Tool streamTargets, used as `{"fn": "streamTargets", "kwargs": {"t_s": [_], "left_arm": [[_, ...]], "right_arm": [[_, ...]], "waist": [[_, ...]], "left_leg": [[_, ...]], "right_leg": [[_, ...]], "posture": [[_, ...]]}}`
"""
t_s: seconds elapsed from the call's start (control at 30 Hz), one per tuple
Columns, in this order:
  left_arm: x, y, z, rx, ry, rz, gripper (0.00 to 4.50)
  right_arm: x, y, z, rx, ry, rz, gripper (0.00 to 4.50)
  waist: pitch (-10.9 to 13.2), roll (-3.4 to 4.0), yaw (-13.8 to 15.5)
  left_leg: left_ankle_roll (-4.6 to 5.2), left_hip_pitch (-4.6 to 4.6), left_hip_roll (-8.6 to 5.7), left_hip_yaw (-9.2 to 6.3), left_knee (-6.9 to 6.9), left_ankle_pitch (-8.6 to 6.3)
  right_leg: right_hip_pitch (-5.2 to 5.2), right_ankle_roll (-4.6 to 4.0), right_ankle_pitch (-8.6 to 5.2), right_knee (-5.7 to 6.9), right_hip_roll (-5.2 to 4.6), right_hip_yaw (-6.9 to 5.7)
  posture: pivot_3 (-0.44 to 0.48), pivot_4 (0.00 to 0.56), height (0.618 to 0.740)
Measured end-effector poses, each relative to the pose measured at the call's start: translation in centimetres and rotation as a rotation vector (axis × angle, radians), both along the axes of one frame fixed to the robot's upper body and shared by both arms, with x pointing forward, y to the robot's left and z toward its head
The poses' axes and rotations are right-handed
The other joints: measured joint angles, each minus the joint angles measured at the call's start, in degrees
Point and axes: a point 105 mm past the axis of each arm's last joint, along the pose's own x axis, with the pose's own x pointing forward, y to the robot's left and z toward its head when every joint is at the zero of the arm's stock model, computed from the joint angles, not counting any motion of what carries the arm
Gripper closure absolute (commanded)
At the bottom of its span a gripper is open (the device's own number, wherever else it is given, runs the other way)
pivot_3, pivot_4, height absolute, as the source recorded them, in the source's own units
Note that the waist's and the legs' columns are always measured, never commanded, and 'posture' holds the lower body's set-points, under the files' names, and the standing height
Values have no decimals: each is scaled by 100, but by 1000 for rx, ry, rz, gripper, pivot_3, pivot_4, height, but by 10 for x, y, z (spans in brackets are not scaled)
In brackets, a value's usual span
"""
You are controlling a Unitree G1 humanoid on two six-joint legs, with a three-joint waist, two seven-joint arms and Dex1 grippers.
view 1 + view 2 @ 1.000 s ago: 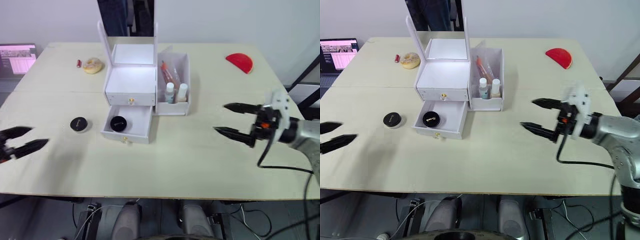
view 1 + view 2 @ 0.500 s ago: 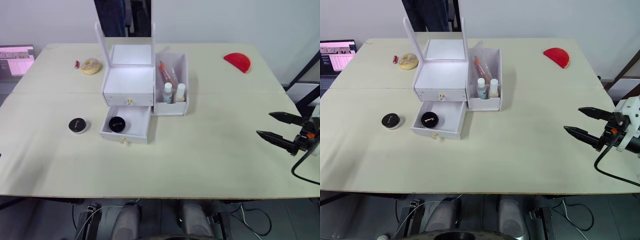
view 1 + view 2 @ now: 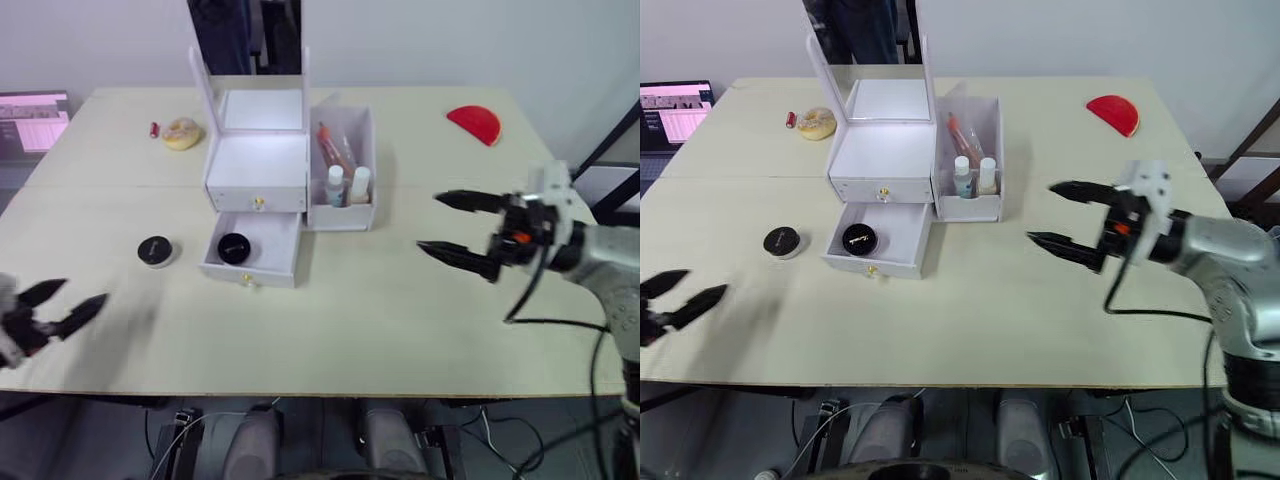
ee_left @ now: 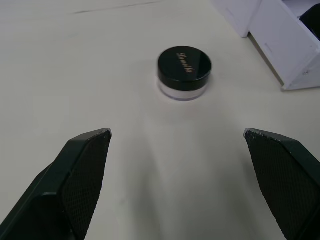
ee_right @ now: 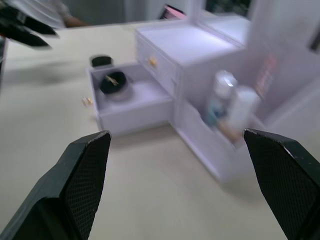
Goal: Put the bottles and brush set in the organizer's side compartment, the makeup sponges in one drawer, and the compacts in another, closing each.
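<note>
The white organizer (image 3: 258, 160) stands at the table's back centre, mirror raised. Its side compartment (image 3: 347, 215) holds two small bottles (image 3: 338, 186) and the brush set (image 3: 334, 148). The lower drawer (image 3: 252, 262) is pulled out with one black compact (image 3: 233, 247) in it; the upper drawer is closed. A second compact (image 3: 155, 250) (image 4: 184, 70) sits on the table left of the drawer. A beige sponge (image 3: 182, 132) lies back left, a red sponge (image 3: 476, 124) back right. My left gripper (image 3: 78, 295) is open near the front left edge, facing that compact. My right gripper (image 3: 429, 222) is open and empty, right of the organizer.
A laptop screen (image 3: 30, 110) sits at the far left edge. A small red item (image 3: 155, 128) lies beside the beige sponge. A person in dark clothes (image 3: 240, 30) is reflected in the organizer's mirror. The table's front strip (image 3: 340, 330) is bare.
My right gripper has swung left from the table's right edge toward the organizer. My left gripper has come back into view at the front left. The things on the table have not moved.
</note>
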Motion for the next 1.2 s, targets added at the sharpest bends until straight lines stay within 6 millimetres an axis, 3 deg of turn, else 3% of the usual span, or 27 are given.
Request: {"fn": "streamTargets", "kwargs": {"t_s": [0.13,0.23,0.5,0.83,0.93,1.0,1.2], "left_arm": [[21,-27,1,-31,-35,1,26],[37,-34,-2,-22,-35,17,26],[85,-37,-17,23,-20,97,26],[106,-44,-33,-4,2,125,26],[107,-43,-34,-7,-1,133,806],[107,-43,-34,-9,-3,136,1752],[106,-43,-33,-19,-7,138,1806]], "right_arm": [[-4,49,7,10,8,144,0],[-8,67,4,-29,19,209,0],[-7,85,-8,-101,17,241,0],[-6,86,-6,-107,-1,235,0],[-6,86,-5,-107,-3,233,0],[-6,86,-5,-107,-4,229,0],[-5,86,-5,-109,-9,224,0]], "waist": [[-2,-3,33],[-4,-5,22],[-5,-5,10],[-5,-5,4],[-5,-5,0],[-5,-5,2],[-5,-5,3]], "left_leg": [[-3,-9,-2,-2,6,2],[-3,-9,-4,-2,6,2],[-3,-5,-4,-2,7,3],[-4,-3,-3,-3,4,4],[-5,0,-3,-3,5,5],[-5,0,-3,-3,5,5],[-5,-1,-3,-3,4,5]], "right_leg": [[0,-1,1,-3,0,0],[1,-1,1,-4,0,-1],[1,19,13,1,3,-1],[1,23,15,4,3,-1],[1,23,15,7,3,-1],[1,23,15,7,3,-1],[1,23,15,6,3,-1]], "posture": [[0,150,739],[0,150,739],[0,150,739],[0,150,739],[0,150,739],[0,150,739],[0,150,739]]}}
